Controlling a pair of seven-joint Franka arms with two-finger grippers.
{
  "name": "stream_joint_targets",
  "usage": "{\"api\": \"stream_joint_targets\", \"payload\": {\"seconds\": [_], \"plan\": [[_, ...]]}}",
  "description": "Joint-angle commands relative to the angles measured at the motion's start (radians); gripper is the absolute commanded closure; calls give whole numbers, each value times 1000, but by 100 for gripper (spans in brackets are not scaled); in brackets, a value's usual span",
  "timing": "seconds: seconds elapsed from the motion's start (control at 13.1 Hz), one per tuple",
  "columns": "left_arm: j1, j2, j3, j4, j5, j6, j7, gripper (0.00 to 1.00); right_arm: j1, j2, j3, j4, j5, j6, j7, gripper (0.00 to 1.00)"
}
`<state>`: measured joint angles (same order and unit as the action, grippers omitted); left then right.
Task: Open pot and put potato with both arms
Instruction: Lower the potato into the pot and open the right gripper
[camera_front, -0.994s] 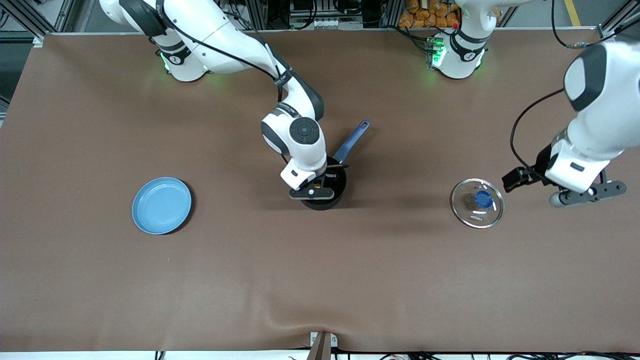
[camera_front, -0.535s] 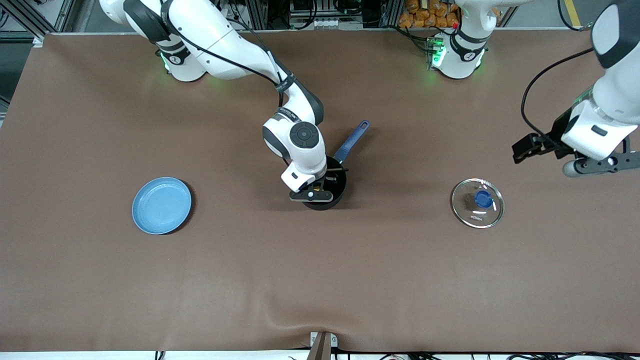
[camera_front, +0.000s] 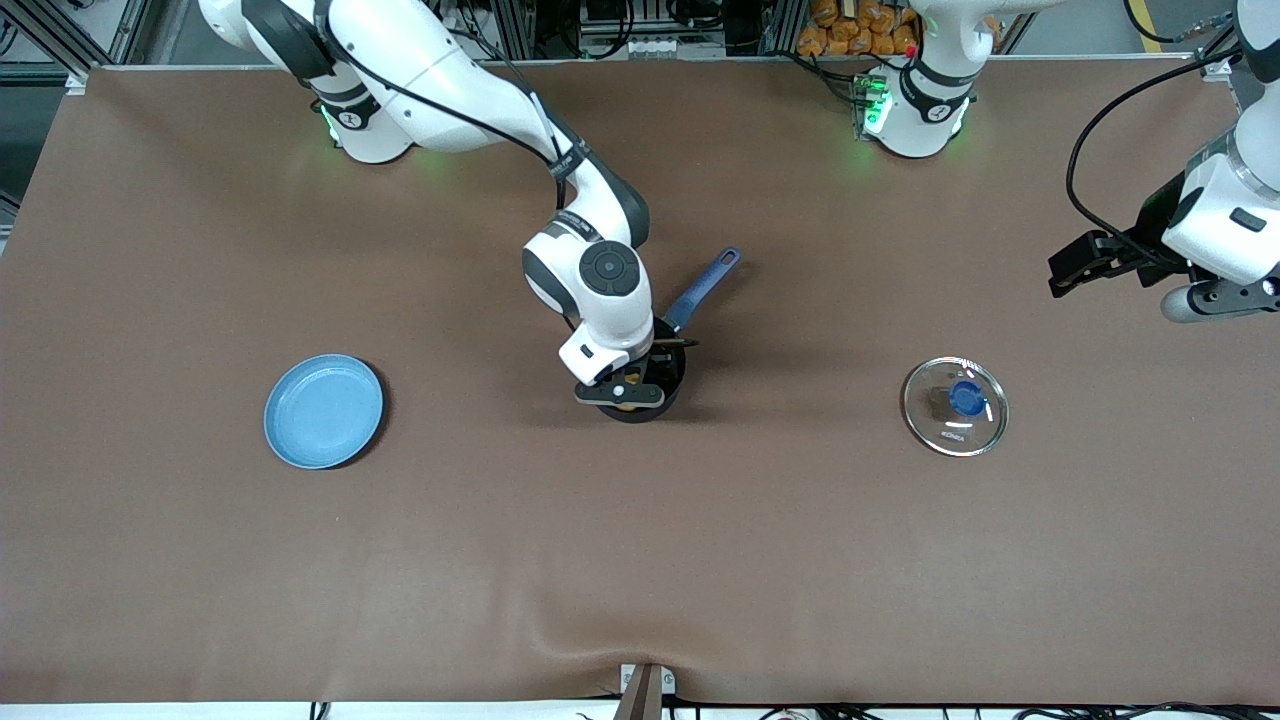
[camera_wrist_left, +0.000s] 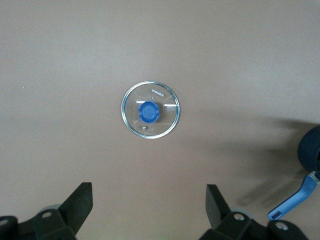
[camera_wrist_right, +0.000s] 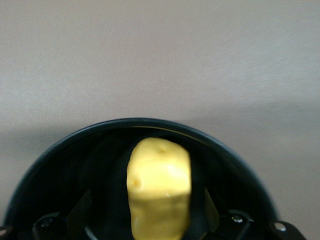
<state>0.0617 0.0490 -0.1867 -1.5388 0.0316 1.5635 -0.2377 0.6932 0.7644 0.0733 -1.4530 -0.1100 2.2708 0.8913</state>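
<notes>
The black pot (camera_front: 668, 375) stands open at mid-table, its blue handle (camera_front: 705, 285) pointing toward the robots' bases. My right gripper (camera_front: 622, 395) is down inside the pot. In the right wrist view the yellow potato (camera_wrist_right: 159, 187) lies in the pot (camera_wrist_right: 65, 150) between my right gripper's (camera_wrist_right: 145, 212) wide-apart fingers, which do not touch it. The glass lid (camera_front: 955, 406) with its blue knob lies flat on the table toward the left arm's end. My left gripper (camera_front: 1215, 297) is open and empty, up in the air over the table beside the lid (camera_wrist_left: 150, 110).
A flat light-blue plate (camera_front: 323, 410) lies toward the right arm's end of the table. The brown mat (camera_front: 640, 560) covers the table down to its front edge. The pot's handle also shows in the left wrist view (camera_wrist_left: 295, 202).
My left arm has lifted and drawn away from the lid toward its own end of the table and the bases. My right gripper has stayed down in the pot with the potato.
</notes>
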Motion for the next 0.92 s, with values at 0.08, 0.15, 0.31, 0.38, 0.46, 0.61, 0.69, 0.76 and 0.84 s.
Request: {"api": "stream_joint_targets", "payload": {"seconds": [0.08, 0.15, 0.31, 0.38, 0.46, 0.61, 0.69, 0.76, 0.84], "plan": [[12, 8, 0, 42, -9, -48, 20, 0, -46, -193, 16, -20, 30, -212, -27, 0], [12, 8, 0, 42, -7, -49, 21, 0, -66, -245, 14, -18, 80, -271, -81, 0], [12, 3, 0, 37, -15, -72, 21, 0, -127, -348, 11, -18, 140, -388, -173, 0], [10, 0, 0, 36, -15, -80, 21, 0, -155, -396, 11, -17, 141, -454, -193, 0], [12, -3, -2, 31, -15, -88, 23, 0, -178, -443, 8, -17, 142, -500, -199, 0], [12, -18, -2, 4, -13, -89, 23, 0, -234, -554, 5, -15, 142, -594, -215, 0], [12, -23, -2, -4, -13, -89, 23, 0, -257, -585, 0, -12, 142, -629, -241, 0], [12, -31, -2, -10, -13, -88, 23, 0, -289, -608, 0, 0, 141, -673, -283, 0], [13, -35, -2, -17, -13, -88, 23, 0, -331, -622, 0, 14, 142, -730, -352, 0]]}}
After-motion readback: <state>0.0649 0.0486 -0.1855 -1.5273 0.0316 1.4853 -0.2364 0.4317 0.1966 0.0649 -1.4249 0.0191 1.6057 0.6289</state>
